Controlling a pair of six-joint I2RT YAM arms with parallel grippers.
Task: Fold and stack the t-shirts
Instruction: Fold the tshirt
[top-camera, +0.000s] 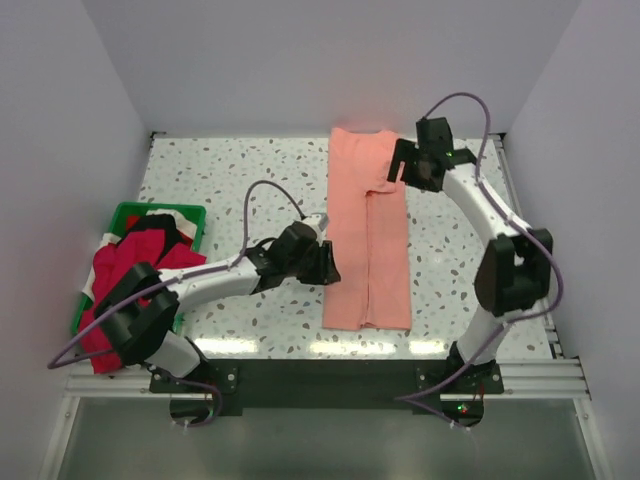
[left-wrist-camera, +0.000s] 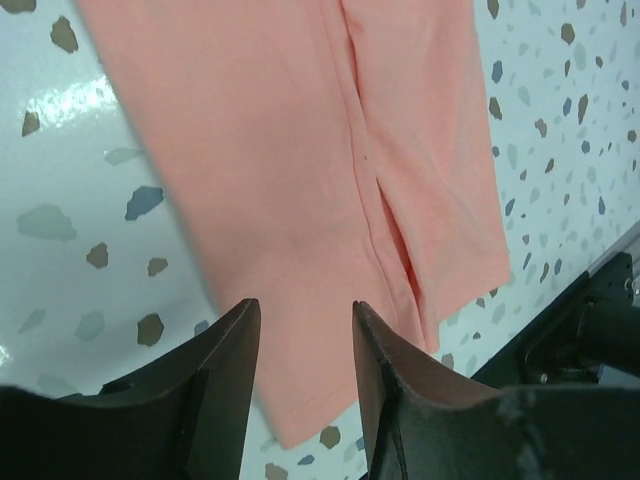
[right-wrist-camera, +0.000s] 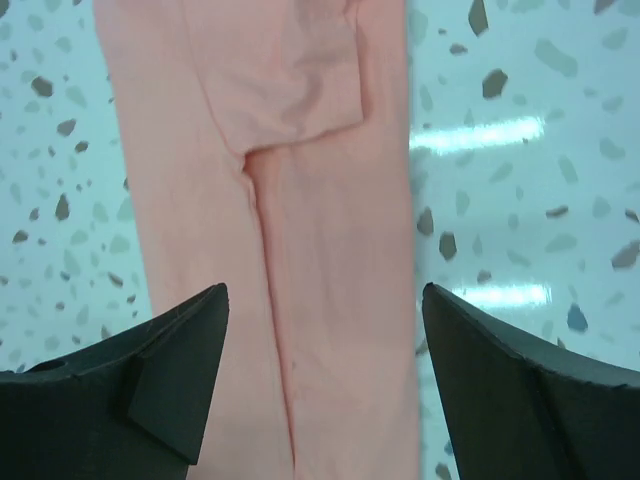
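A red shirt (top-camera: 105, 280) spilled from the bin (top-camera: 122, 210) at the far left. The left gripper (top-camera: 325, 264) sat at the left edge of the pink shirt (top-camera: 370, 250), close to its near end. Its jaws were apart and held nothing, and the cloth lay just beneath the fingertips. The pink shirt lay mid-table (top-camera: 230, 180), folded into a long strip running far to near. The right gripper (top-camera: 405, 167) hung over the strip's far right part, by the tucked-in sleeve, jaws spread wide and empty.

Parted left gripper (left-wrist-camera: 305, 310) over salmon-pink t-shirt (left-wrist-camera: 300, 150)
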